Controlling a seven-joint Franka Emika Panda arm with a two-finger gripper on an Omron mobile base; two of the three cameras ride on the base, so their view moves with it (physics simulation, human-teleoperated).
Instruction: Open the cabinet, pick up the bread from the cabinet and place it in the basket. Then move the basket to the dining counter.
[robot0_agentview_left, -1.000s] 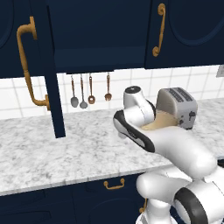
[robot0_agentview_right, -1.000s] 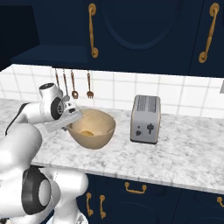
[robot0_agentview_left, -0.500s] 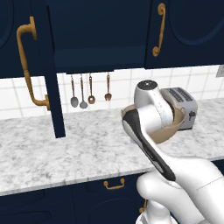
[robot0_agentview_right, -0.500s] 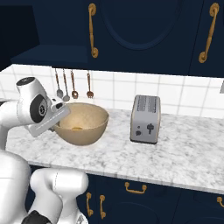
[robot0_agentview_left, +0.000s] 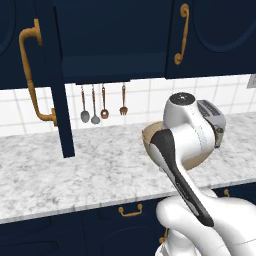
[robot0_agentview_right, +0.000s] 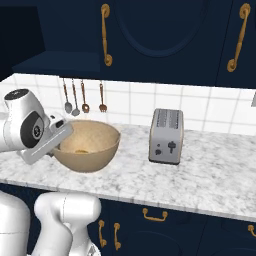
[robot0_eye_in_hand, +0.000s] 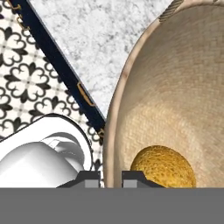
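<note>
The tan basket (robot0_agentview_right: 89, 147) is over the marble counter (robot0_agentview_right: 210, 175), close to its front edge, and the round golden bread (robot0_eye_in_hand: 162, 166) lies in its bottom. My gripper (robot0_eye_in_hand: 110, 178) is shut on the basket's near rim (robot0_eye_in_hand: 114, 113), one fingertip inside and one outside. In the left base view my white arm covers most of the basket (robot0_agentview_left: 149, 137). The cabinet stands open at the upper left, its door (robot0_agentview_left: 52, 75) swung out with the brass handle (robot0_agentview_left: 31, 75) facing me. The dining counter is out of view.
A silver toaster (robot0_agentview_right: 166, 136) stands right of the basket. Several utensils (robot0_agentview_left: 102, 102) hang on the tiled wall behind. Navy drawers with brass pulls (robot0_agentview_right: 154, 216) run under the counter. Patterned floor tiles (robot0_eye_in_hand: 26, 87) show beyond the counter's front edge.
The basket has shifted left and toward the front of the counter with my gripper on its rim. My arm has folded back and up over it.
</note>
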